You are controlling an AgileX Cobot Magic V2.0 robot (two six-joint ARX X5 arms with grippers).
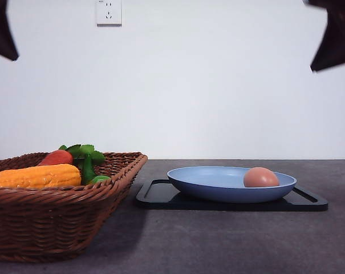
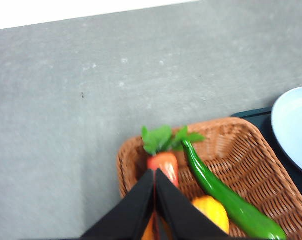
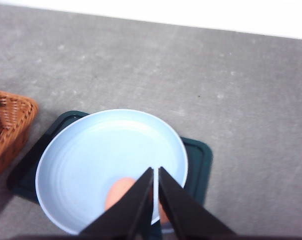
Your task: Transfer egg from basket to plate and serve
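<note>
The egg [image 1: 261, 177] lies in the plate [image 1: 218, 185] on the tray [image 1: 161, 197]. Left end effector [image 2: 154, 172] and right end effector [image 3: 155, 172] hover with fingers together, empty.

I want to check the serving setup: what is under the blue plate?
The plate sits on a flat black tray, which lies on the grey table. The tray's middle is covered by the plate.

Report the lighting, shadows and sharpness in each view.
Front view: even, soft light, a dim shadow on the table beside the basket; egg and plate sharp. Left wrist view: the closed left gripper is a dark silhouette, the basket contents slightly soft. Right wrist view: right gripper dark, the wall strip washed out white.
</note>
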